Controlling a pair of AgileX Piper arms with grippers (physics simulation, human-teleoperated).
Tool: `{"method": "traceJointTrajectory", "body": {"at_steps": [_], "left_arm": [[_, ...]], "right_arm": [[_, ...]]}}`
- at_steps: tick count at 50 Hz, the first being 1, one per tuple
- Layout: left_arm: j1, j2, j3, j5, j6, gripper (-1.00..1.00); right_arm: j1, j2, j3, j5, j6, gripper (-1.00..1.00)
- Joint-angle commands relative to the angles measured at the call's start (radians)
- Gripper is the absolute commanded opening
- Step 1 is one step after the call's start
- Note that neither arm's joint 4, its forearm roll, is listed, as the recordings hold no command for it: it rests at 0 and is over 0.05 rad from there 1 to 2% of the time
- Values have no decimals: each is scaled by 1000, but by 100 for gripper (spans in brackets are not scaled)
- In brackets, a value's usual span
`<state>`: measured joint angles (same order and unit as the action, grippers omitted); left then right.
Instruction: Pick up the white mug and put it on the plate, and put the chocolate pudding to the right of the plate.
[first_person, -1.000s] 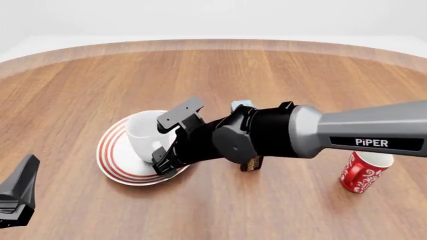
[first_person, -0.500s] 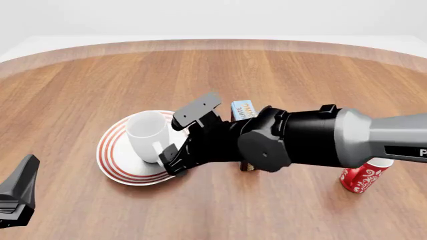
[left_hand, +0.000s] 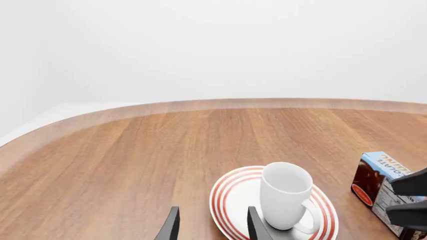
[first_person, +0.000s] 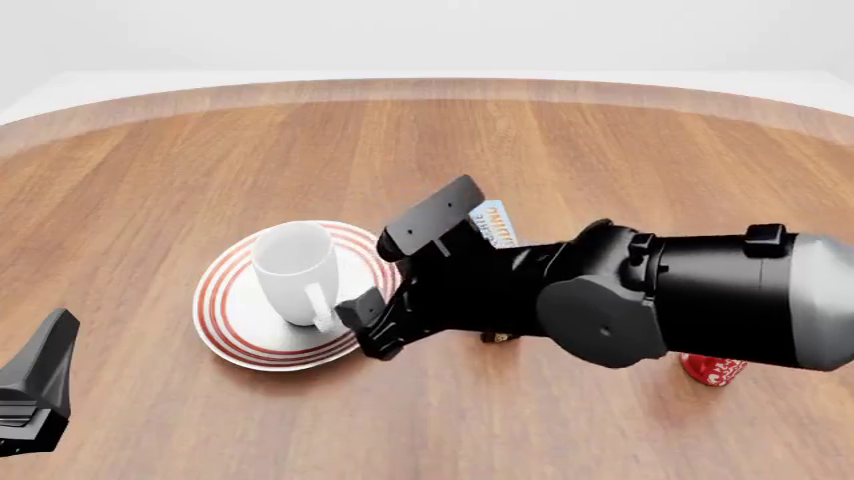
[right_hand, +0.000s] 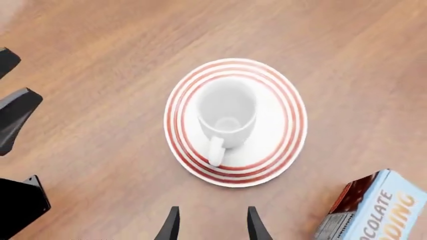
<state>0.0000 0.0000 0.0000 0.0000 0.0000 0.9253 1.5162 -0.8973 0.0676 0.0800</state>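
Right gripper (first_person: 398, 275), black two-finger claw on a thick black/grey arm, hangs w/ fingers spread wide apart, nothing btwn them. One finger (first_person: 430, 216) is raised at the far side, the other sits lower, just over the near-right rim of the plate.

Plain glossy white ceramic mug (first_person: 298, 268) w/ loop handle stands upright on the round white plate w/ concentric red rings (first_person: 227, 315), just left of the right claw & apart from it; handle points toward the near side. In the right wrist view the mug (right_hand: 225, 113) sits a bit off-centre on the plate (right_hand: 283, 127), straight ahead of the fingertips, mug empty inside.

Small rectangular chocolate pudding box, light blue face w/ orange lettering & dark brown sides (first_person: 493, 222), stands upright on the wooden table (first_person: 601, 150) right behind the right claw's wrist, mostly hidden by the arm in the front view. In the right wrist view the box (right_hand: 373, 210) is beside the plate, not touching it.

Red mug w/ white patterns (first_person: 711, 369) peeks out under the right arm, well apart from the claw.

Left gripper (left_hand: 212, 227) is low & back at the near-left; fingertips parted, gripping nothing; in its wrist view mug (left_hand: 285, 196), plate (left_hand: 230, 197) & box (left_hand: 377, 181) lie ahead of it
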Motion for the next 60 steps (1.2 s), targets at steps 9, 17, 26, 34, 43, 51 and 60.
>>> {"method": "traceJointTrajectory", "body": {"at_steps": [9, 17, 26, 34, 43, 51, 60], "left_arm": [[0, 0, 0, 0, 0, 100], [0, 0, 0, 0, 0, 100], [0, 0, 0, 0, 0, 100], [0, 0, 0, 0, 0, 100], [0, 0, 0, 0, 0, 100], [0, 0, 0, 0, 0, 100], [0, 0, 0, 0, 0, 100]], "right_arm": [[-6, -125, 108, -35, 3, 100], [-10, -188, 152, -35, 3, 100], [-16, -229, 175, -28, 4, 100], [-27, -280, 206, -20, 5, 100], [-25, -330, 236, -4, 9, 100], [-35, -387, 270, 11, 8, 100], [-42, -448, 304, 27, 10, 100]]}}
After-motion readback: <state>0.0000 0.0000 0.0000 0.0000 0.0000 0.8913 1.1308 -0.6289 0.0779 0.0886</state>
